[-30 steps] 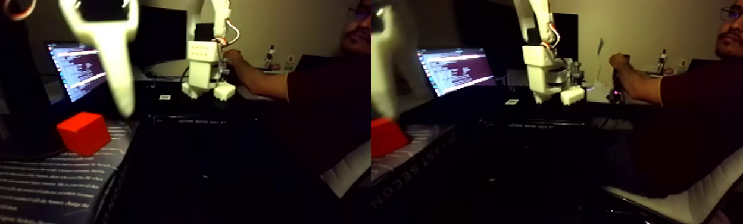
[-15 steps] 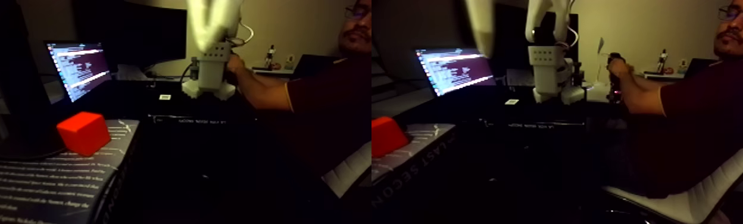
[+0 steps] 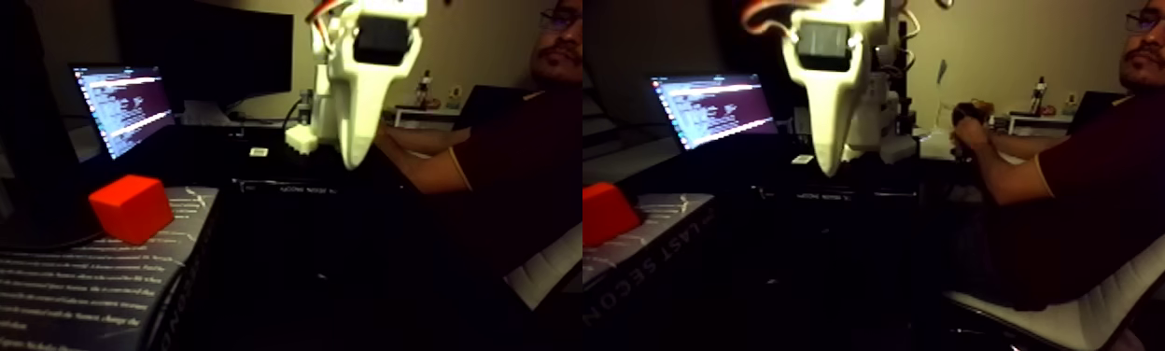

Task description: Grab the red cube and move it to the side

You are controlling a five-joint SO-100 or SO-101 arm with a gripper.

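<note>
The white gripper hangs in the air with its tip pointing down, well right of and above the cube in the fixed view; whether its jaws are apart or together cannot be told. It holds nothing. One red cube rests on a dark book printed with pale text, one corner turned toward the camera; it has no long axis. One lit laptop screen stands behind it. One person sits at right.

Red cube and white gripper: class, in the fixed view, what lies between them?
In the fixed view's left half, nothing stands between the red cube and the gripper hanging up to its right: only the book's edge and dark desk.
</note>
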